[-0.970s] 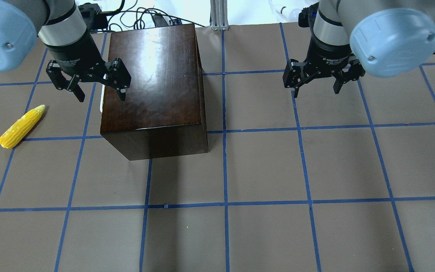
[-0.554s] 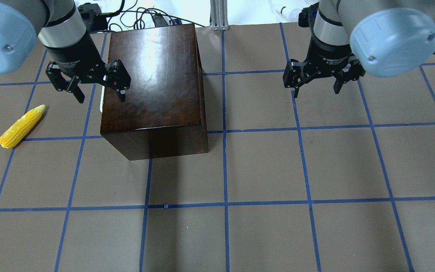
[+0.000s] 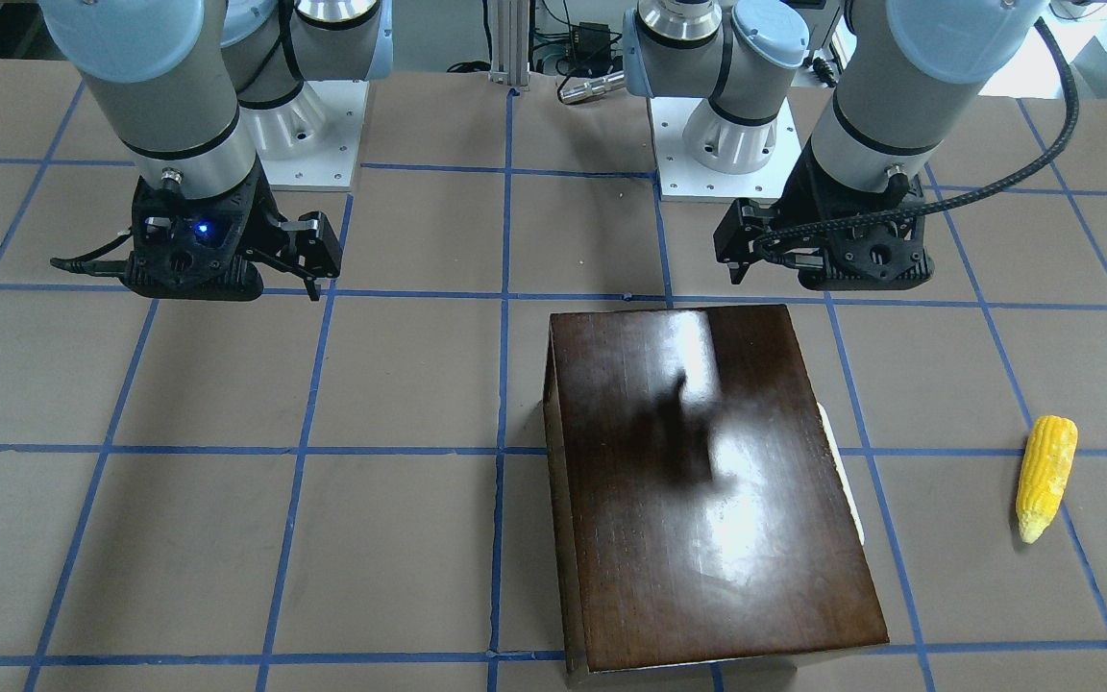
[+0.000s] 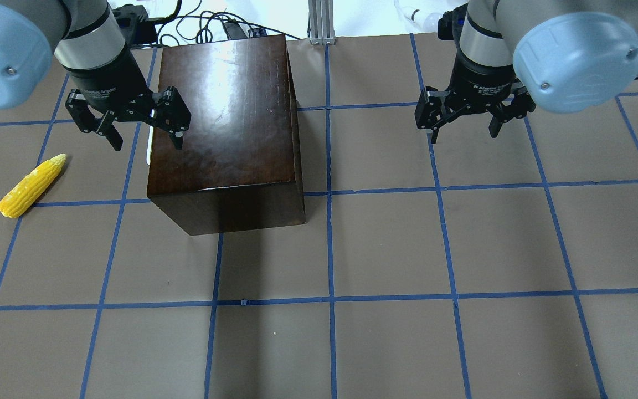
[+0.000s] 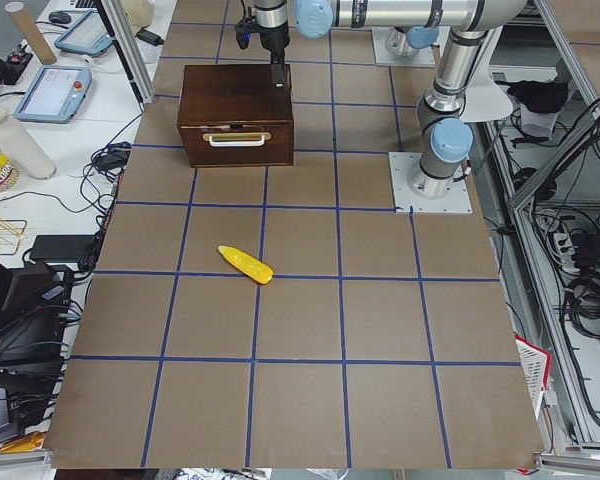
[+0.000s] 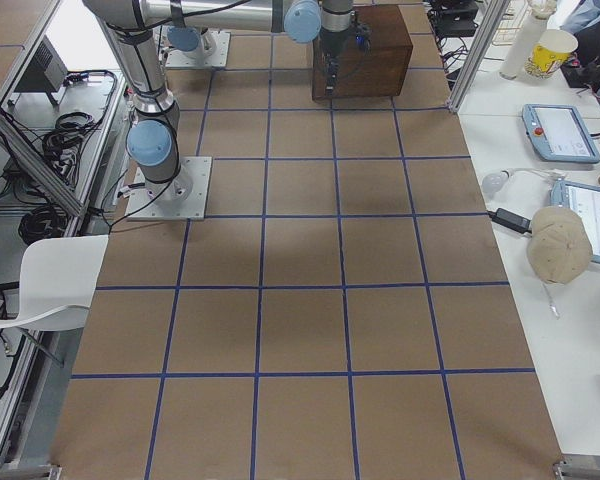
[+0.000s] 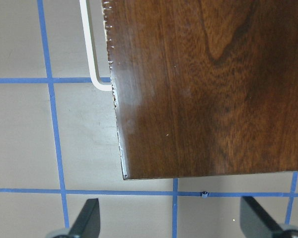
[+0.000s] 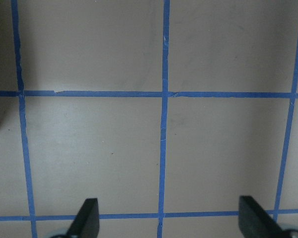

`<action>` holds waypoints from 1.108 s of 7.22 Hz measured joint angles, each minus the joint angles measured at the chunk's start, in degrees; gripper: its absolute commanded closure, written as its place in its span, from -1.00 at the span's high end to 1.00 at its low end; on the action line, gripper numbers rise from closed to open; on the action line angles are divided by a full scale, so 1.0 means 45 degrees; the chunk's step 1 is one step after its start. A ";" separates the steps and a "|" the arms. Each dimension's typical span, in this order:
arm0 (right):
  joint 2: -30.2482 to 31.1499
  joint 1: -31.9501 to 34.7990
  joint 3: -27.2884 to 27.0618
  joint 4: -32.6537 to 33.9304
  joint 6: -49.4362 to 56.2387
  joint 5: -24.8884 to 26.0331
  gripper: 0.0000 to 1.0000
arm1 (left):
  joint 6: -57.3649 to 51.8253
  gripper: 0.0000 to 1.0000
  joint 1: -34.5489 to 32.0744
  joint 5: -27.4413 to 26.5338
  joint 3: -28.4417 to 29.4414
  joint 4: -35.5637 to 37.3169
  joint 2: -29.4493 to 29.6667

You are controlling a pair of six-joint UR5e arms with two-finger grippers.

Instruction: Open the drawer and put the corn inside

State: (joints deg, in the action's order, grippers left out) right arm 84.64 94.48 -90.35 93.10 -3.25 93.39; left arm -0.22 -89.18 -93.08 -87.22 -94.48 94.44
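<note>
The drawer (image 5: 236, 151) sits shut in the dark box (image 4: 225, 111); the yellow corn (image 4: 31, 185) lies flat, well off its handle side.

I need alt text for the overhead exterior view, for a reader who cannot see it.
The open left gripper hovers over the left edge of a dark-brown box, above its whitish drawer handle. A yellow corn lies farther left; the open right gripper hangs over the table.
</note>
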 measured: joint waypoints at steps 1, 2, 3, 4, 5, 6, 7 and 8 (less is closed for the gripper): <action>0.0000 0.0000 0.0000 0.0004 0.0000 -0.0002 1.00 | -0.0042 1.00 0.0006 -0.0022 0.0020 0.0000 0.0012; 0.0002 0.0000 -0.0001 0.0005 0.0000 0.0003 1.00 | -0.0114 1.00 0.0010 -0.0018 0.0045 0.0048 0.0049; 0.0010 -0.0001 0.0000 0.0006 0.0000 0.0006 1.00 | -0.0178 1.00 0.0012 0.0007 0.0077 0.0135 0.0117; 0.0013 -0.0001 0.0000 0.0005 0.0000 0.0008 1.00 | -0.0208 1.00 0.0020 0.0027 0.0115 0.0185 0.0190; 0.0008 -0.0001 0.0000 0.0006 0.0000 0.0008 1.00 | -0.0218 1.00 0.0026 0.0031 0.0154 0.0240 0.0266; 0.0002 0.0000 0.0000 0.0005 0.0000 0.0008 1.00 | -0.0222 1.00 0.0030 0.0030 0.0183 0.0315 0.0307; 0.0004 0.0000 0.0000 0.0006 0.0000 0.0008 1.00 | -0.0223 1.00 0.0032 0.0036 0.0192 0.0413 0.0317; 0.0007 0.0000 0.0000 0.0001 0.0000 0.0004 1.00 | -0.0196 1.00 0.0032 0.0044 0.0198 0.0519 0.0319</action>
State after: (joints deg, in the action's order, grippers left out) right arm 84.67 94.48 -90.35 93.10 -3.25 93.41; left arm -1.11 -89.04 -92.89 -86.33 -92.15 95.88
